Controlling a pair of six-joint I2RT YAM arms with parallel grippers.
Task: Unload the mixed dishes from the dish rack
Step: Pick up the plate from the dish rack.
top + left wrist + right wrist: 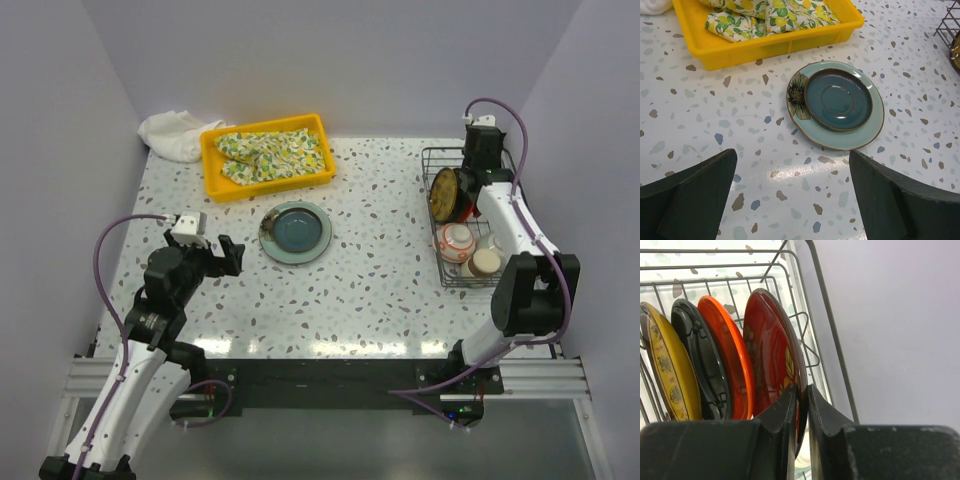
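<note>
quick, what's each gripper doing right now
Left gripper: open, holding nothing.
Right gripper: shut on the rim of the black-red plate in the dish rack.

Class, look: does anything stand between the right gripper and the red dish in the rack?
Nothing visible. The right gripper is shut on the red dish at its rim; the orange dish stands beside it, not between.

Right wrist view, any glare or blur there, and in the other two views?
Right wrist: sharp, bright gloss streaks on the red dish; wall evenly lit. Left wrist: a white glare patch on the table, dark fingers showing little detail. Top: a glare band along the table's near edge, shadows soft.
</note>
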